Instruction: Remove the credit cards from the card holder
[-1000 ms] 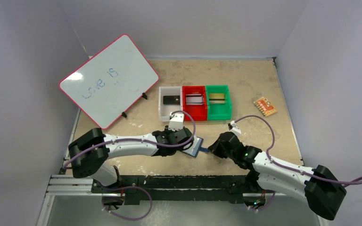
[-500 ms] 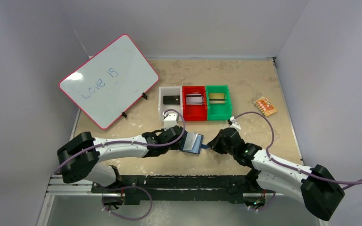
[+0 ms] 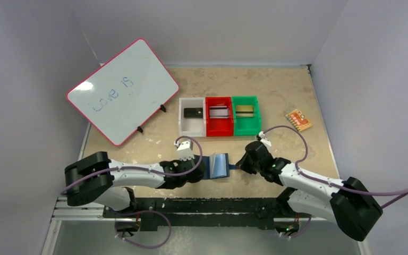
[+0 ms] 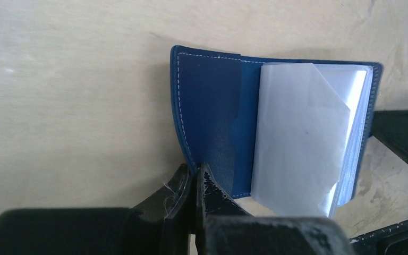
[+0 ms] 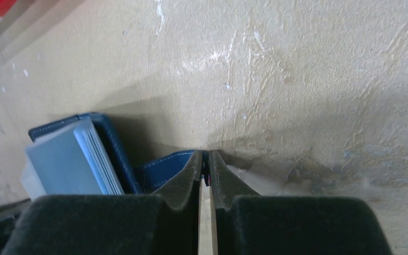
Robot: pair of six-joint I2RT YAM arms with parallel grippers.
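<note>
Two grippers hold the card holder (image 3: 218, 166) between them on the near middle of the rough beige table (image 3: 297, 90). The left gripper (image 4: 196, 178) pinches the left edge of its smooth navy cover (image 4: 212, 117), and the right gripper (image 5: 205, 159) is pressed together on its small blue tab (image 5: 167, 163). Its pale shiny sleeves (image 4: 297, 133) curl upward. One second ago the holder was tilted; now it lies flat and spread open.

Card holder hemmed in left and right, reachable from above and from the far side.
The left gripper (image 3: 202, 170) and right gripper (image 3: 237, 166) each pinch an edge of the card holder (image 3: 220, 166). A bare strip of table (image 3: 223, 144) separates it from the three bins (image 3: 219, 127), and the whiteboard (image 3: 122, 90) blocks the far left.
</note>
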